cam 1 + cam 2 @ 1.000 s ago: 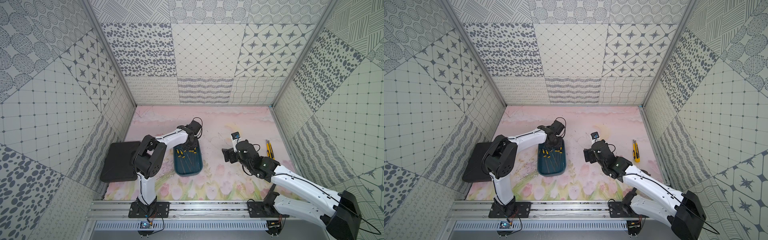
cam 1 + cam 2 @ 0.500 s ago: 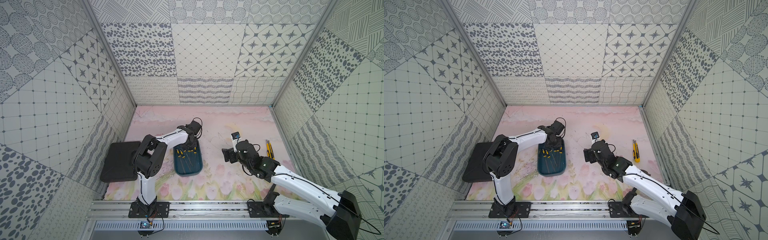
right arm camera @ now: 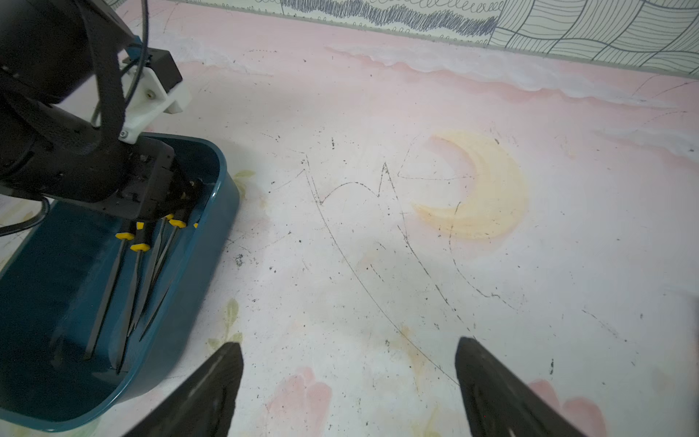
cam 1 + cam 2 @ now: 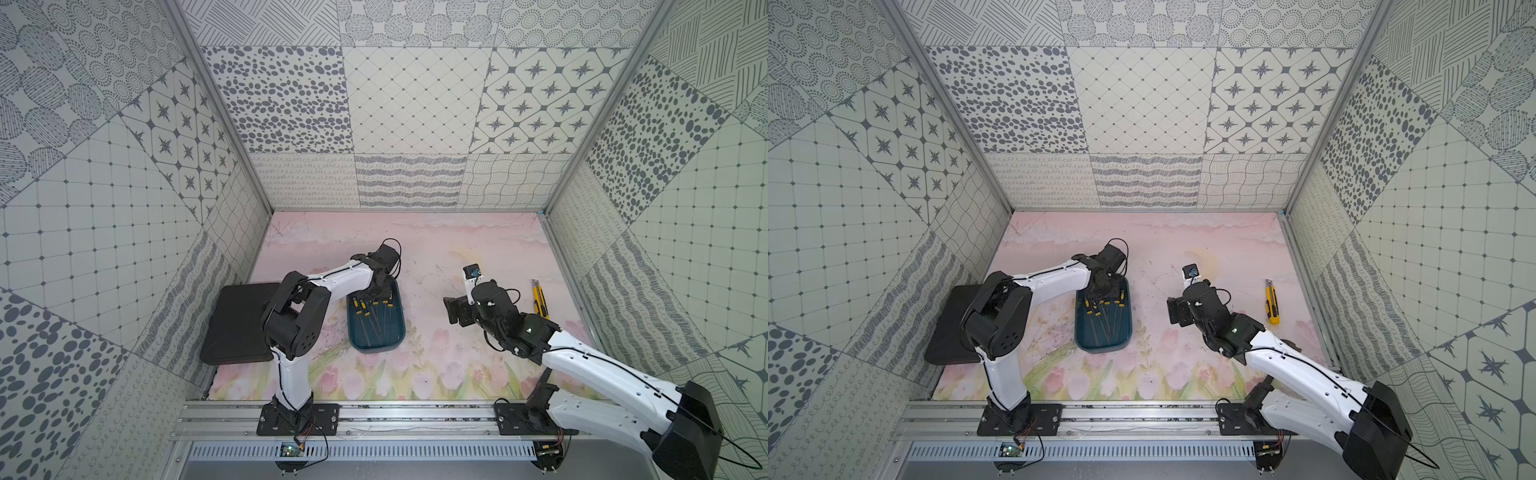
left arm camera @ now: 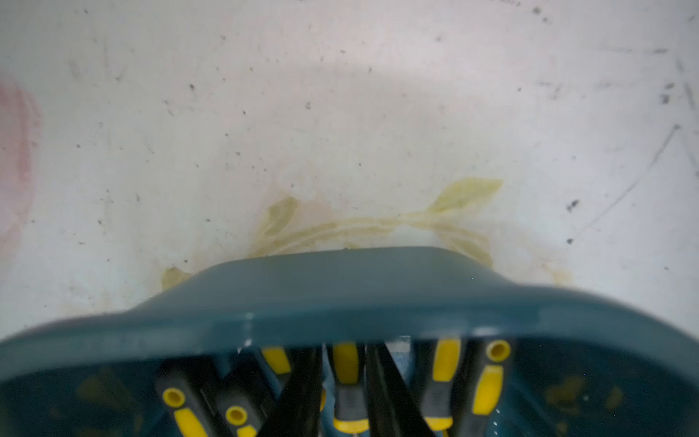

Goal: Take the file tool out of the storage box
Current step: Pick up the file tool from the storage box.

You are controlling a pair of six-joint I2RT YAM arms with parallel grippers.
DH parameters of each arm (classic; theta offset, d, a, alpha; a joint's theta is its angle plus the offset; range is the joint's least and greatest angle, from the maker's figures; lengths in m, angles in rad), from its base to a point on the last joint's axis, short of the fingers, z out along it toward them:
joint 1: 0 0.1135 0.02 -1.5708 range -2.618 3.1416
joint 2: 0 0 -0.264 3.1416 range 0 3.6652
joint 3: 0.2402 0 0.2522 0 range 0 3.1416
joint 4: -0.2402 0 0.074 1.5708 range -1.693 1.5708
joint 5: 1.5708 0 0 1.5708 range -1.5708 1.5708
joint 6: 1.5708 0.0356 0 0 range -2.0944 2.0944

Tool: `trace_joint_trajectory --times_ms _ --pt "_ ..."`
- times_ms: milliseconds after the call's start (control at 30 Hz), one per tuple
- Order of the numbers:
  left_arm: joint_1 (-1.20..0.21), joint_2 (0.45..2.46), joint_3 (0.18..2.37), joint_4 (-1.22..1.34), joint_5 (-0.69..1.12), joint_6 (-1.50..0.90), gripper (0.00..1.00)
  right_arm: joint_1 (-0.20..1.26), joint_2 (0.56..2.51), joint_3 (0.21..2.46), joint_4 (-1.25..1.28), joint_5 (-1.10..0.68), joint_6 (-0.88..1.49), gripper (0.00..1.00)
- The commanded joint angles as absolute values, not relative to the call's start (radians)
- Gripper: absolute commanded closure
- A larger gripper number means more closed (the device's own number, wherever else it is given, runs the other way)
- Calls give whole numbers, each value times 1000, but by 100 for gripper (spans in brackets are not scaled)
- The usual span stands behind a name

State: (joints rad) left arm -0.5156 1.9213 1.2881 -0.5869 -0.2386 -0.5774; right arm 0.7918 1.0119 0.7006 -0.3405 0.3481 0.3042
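Left wrist view is showing the left claw (image 5: pixel 345 353) reaching down inside the storage box (image 5: pixel 340 287), a shallow dark teal plastic tub with rounded corners and a raised rim. Its two black fingers (image 5: pixel 302 397) are drawn close together and closing around the handle of the file tool (image 5: pixel 350 401), a slim file with a yellow-and-black handle, not yet gripping it. The file tool is sitting in the box among the other yellow-handled files (image 5: pixel 488 382), at the end farthest from the robot's base rail; whether it is resting on the bottom or raised off it I cannot tell. In both top views the storage box is sitting on the pink flower-printed counter (image 4: pixel 436 257) in front of the left arm, with the files' handles pointing towards the back wall and their dark blades towards the rail. A flat black rectangular case (image 4: pixel 237 320) is lying at the counter's left edge, partly behind the left arm. The right claw (image 3: pixel 348 344) is hovering above bare counter, well apart from the box, its fingers standing wide apart and holding nothing. A yellow-and-black utility knife (image 4: pixel 539 301) is lying near the right wall, beside the right arm.
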Motion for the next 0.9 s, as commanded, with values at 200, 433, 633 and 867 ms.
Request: trace_joint_trajectory --times_ms 200,433,633,867 --pt "-504 1946 1301 -572 -210 -558 87 799 966 677 -333 351 324 8" --pt "-504 1769 1216 -505 -82 -586 92 810 949 712 -335 140 333 8" --pt "-504 1599 1133 -454 17 -634 92 817 981 737 -252 -102 455 13" --pt "-503 1420 1034 -344 126 -755 92 846 1076 694 -12 -277 621 25"
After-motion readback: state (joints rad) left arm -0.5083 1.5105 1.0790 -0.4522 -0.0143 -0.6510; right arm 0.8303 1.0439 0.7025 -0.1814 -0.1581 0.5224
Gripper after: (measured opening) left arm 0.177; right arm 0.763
